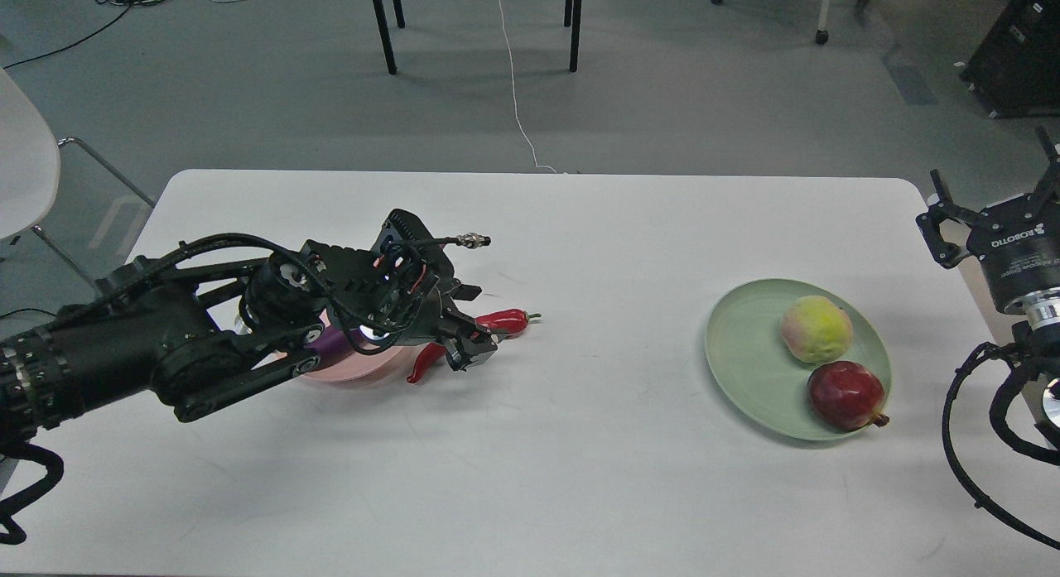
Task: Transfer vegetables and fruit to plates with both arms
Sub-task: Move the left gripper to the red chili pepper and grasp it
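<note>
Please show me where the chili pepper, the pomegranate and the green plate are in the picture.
chili pepper [505, 320]: head view, on its red body near the stem.
pomegranate [843, 393]: head view, middle of its dark red skin.
green plate [745, 345]: head view, bare left part.

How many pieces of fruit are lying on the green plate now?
2. The yellow-green peach lies on the far side of the green plate; the dark red pomegranate lies on the near side, just beside it. Nothing appears hidden there.

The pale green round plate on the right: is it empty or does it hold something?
Not empty. The pale green round plate holds a yellow-green blushed peach-like fruit and a dark red glossy pomegranate, side by side.
</note>
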`<control>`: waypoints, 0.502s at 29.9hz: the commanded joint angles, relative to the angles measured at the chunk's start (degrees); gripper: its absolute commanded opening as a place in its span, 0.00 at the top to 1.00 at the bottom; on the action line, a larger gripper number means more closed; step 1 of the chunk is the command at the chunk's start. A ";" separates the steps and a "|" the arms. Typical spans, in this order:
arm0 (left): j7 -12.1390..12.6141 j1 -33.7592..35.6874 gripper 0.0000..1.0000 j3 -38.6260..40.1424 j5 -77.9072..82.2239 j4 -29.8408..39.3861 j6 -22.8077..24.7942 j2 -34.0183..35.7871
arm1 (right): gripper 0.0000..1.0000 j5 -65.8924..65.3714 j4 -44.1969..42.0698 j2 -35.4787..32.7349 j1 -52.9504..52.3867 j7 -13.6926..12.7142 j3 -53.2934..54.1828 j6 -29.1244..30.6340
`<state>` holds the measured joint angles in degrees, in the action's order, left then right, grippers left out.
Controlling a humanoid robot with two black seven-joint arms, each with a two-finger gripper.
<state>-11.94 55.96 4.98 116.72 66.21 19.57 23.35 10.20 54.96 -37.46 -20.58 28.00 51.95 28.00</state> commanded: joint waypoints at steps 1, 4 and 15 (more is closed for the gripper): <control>0.16 -0.49 0.36 -0.94 0.09 -1.17 -0.06 -0.85 | 0.03 -0.01 -0.12 -0.07 0.10 0.00 0.00 0.00; 0.60 -0.94 0.37 -1.20 0.70 -2.75 -0.06 -1.03 | 0.03 -0.01 -0.03 -0.07 0.10 0.00 0.00 0.00; 0.43 -1.55 0.63 -1.29 1.58 -4.42 0.12 -1.47 | 0.03 -0.01 -0.20 0.02 0.19 0.00 0.44 0.00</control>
<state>-11.45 54.68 3.70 118.24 61.88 19.52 21.92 10.21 54.76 -37.46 -20.43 28.00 52.34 28.00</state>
